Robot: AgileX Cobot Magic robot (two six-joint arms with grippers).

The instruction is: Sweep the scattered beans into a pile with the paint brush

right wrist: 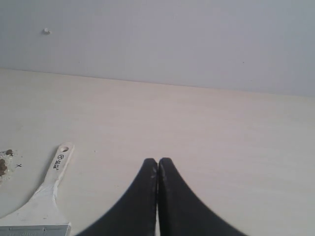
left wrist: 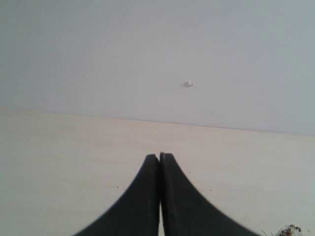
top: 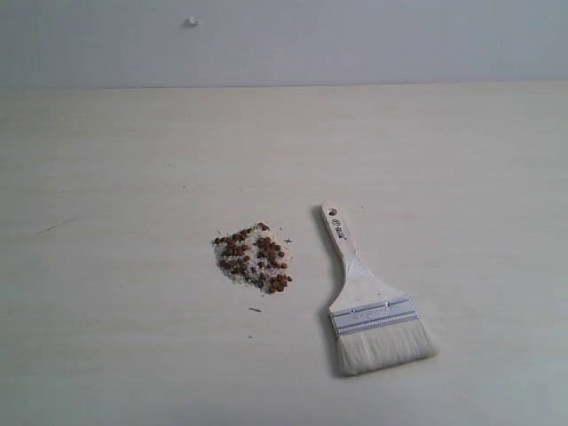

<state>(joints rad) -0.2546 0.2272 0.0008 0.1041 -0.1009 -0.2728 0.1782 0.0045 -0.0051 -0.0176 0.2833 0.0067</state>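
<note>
1. Table [top: 106, 355]: pale, smooth and bare wood grain. Risk, judged: round beans pushed fast would roll far on it, with nothing to stop them
2. Left gripper [left wrist: 159, 156] and right gripper [right wrist: 157, 161]: each has its dark jaws pressed together with nothing between them. Neither shows in the exterior view. Risk: a pressed-together gripper coming down on the handle would shove the brush instead of taking it, so the jaws must part first
3. Paint brush [top: 368, 297]: lies flat on the table to the right of the pile and apart from it. Holed handle end points away from the camera, cream bristles toward it, silver ferrule between. Risk: the low, flat handle leaves little to pinch, and a slip could skid the bristles into the mound
4. Pile [top: 253, 260]: one compact speckled mound near the table's middle, white grains under and around the brown. Looks gathered. Risk: any further stroke pressed too hard would smear it open
5. Beans [top: 235, 248]: tiny, round, dark reddish-brown, clustered. A dark fleck [top: 256, 310] lies just beside the mound; cannot tell if it is a bean
</note>
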